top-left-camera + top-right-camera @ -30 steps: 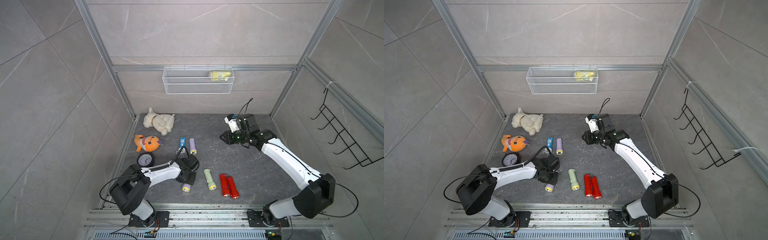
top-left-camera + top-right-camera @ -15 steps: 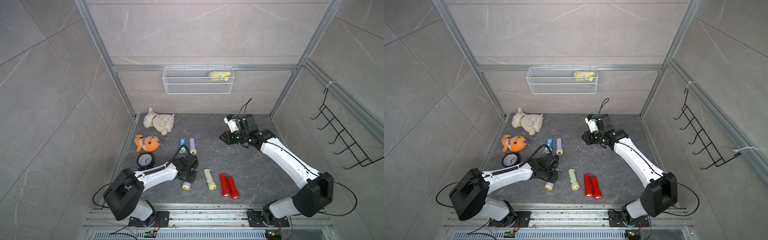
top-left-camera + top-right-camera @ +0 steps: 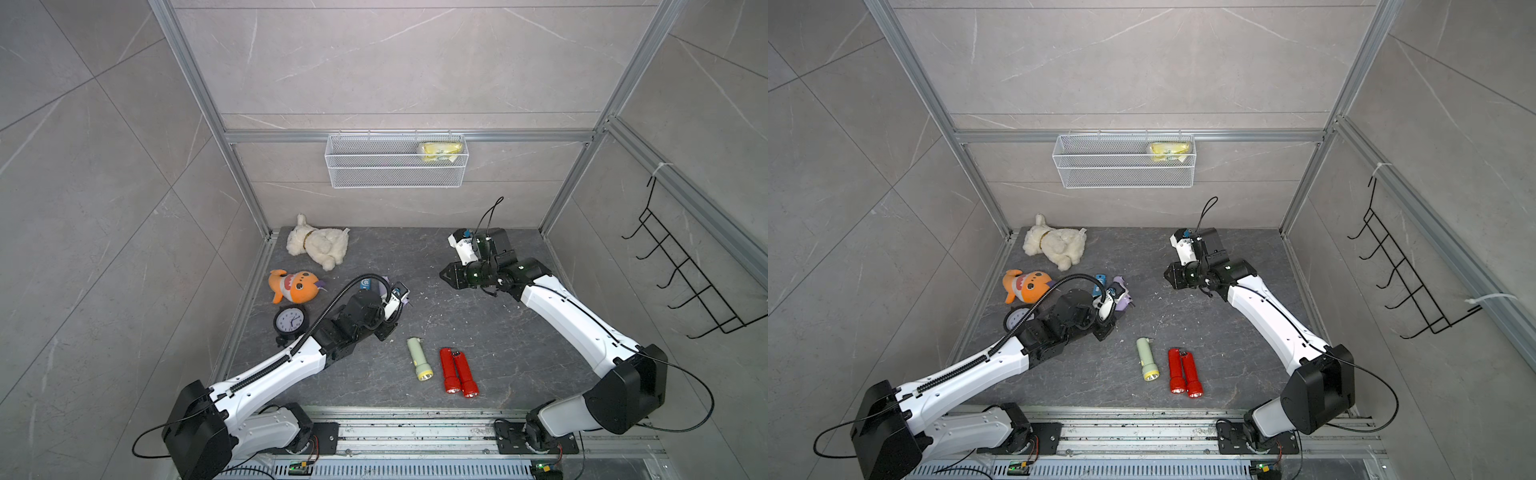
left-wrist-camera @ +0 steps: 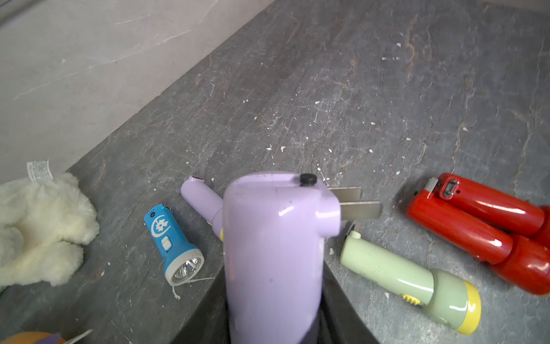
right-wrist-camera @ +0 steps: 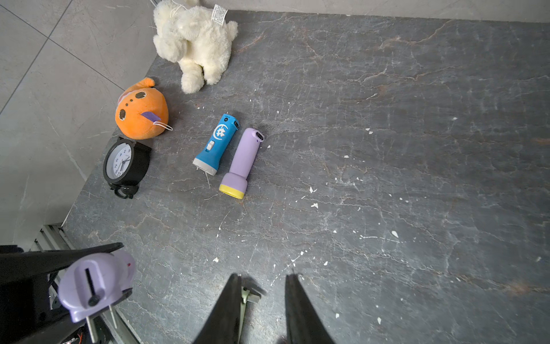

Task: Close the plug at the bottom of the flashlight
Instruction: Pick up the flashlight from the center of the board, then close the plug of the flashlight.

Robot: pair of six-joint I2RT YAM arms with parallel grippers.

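Lilac plastic, smooth: the held flashlight is clamped in my left pincer, fingers pressed hard on the body, and it looks lifted clear of the dark worktop. Tail end points away from the wrist. The plug is folded out, with two flat metal prongs standing off the tail, so it is not yet closed. Step in hand, as I read it: grasp done, tail being presented to my other arm, fold not begun. My right pincer hangs above the worktop, well apart from the flashlight, fingers parted partway, holding nothing, touching nothing. From the right wrist view the tail faces the camera and a dark slot shows there. Next move calls for bringing the right pincer across, setting a finger against the prongs' flat faces and swinging them home, while the left braces. My guess at the risk: the round body twists in the grip. The blue flashlight, second lilac flashlight, pale green flashlight and two red flashlights all lie on the worktop.
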